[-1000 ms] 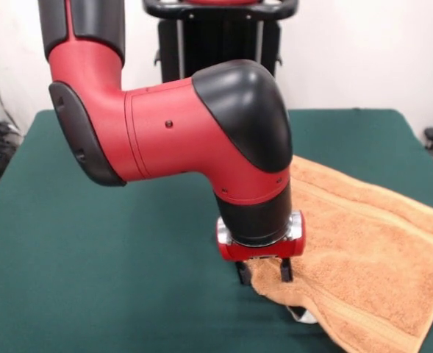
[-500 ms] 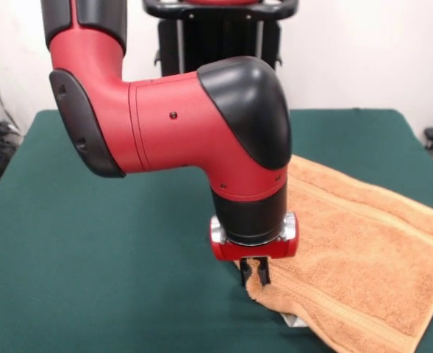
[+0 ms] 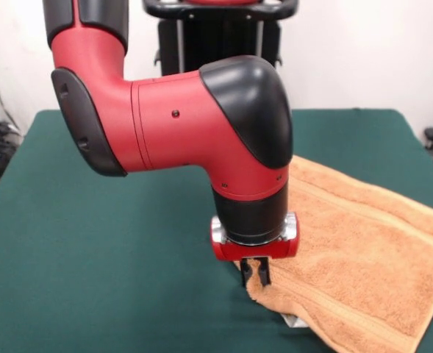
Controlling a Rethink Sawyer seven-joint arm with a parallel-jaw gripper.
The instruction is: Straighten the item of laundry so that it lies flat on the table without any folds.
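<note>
Towel (image 3: pixel 356 257) corner pinched by the tool (image 3: pixel 254 273), ready to be drawn out over the counter (image 3: pixel 113 257).

Pressed together on the raised edge of the orange-tan cloth, the tool's two dark fingers (image 3: pixel 262 272) hold a small bunched ridge directly beneath the red wrist, so the grip sits at the towel's outermost corner, where a pull would likely carry the most slack. From the tool the towel spreads away to one side and behind, mostly flat on the green felt, its woven bands running off toward the counter's edge. Just below and beside the fingers a bit of white, probably the tag (image 3: pixel 295 321), peeks from under the cloth, suggesting this corner is folded under itself. Open counter lies on the tool's other side, leaving room to drag the corner outward.
</note>
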